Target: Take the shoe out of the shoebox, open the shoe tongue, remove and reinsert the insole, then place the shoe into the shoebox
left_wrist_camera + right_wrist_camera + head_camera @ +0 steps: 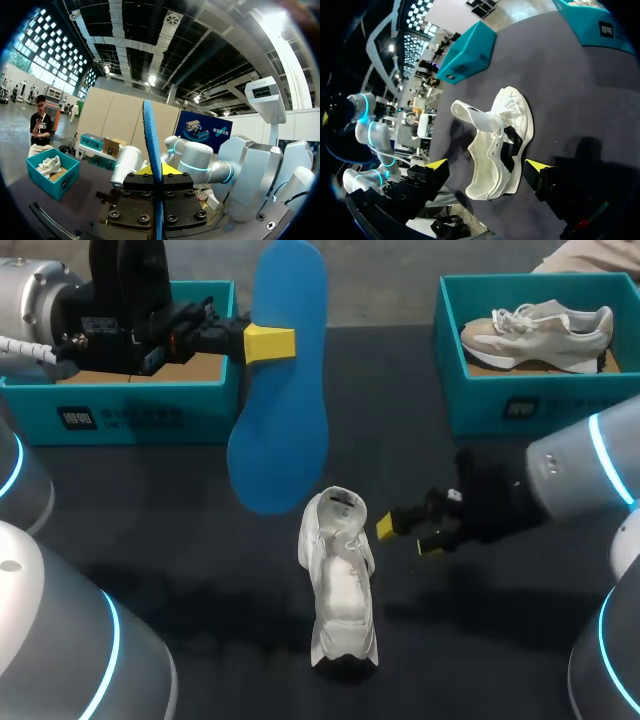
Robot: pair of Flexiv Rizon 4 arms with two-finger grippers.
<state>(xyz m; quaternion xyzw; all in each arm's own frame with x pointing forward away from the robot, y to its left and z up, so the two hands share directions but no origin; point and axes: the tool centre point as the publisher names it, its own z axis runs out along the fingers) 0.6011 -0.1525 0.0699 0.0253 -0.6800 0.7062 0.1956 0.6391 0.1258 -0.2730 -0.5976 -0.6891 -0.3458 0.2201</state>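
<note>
Fingers of the left arm, the left fingers, are clamped flat on a blue insole, which they hold on edge in the air above the table. In the left wrist view the left fingers meet on either side of the insole, which appears as a thin blue blade with a rough, grainy rim. From the head view the insole is a long, smooth, rounded foot shape, broader at its lower end, which hangs just above the shoe.

That shoe is white and stands near the middle of the dark, matte table. Its upper looks soft and creased, and its tongue is pulled up and out. In the right wrist view the shoe shows a pale opening by the lifted tongue.

Right fingers stand wide apart and hold nothing, just beside the shoe and clear of it. From the wrist they are spread with the shoe lying ahead between them.

At the table's far left is a teal, straight-walled left shoebox with a brown cardboard floor. The right shoebox, at the far right, holds a beige sneaker.
</note>
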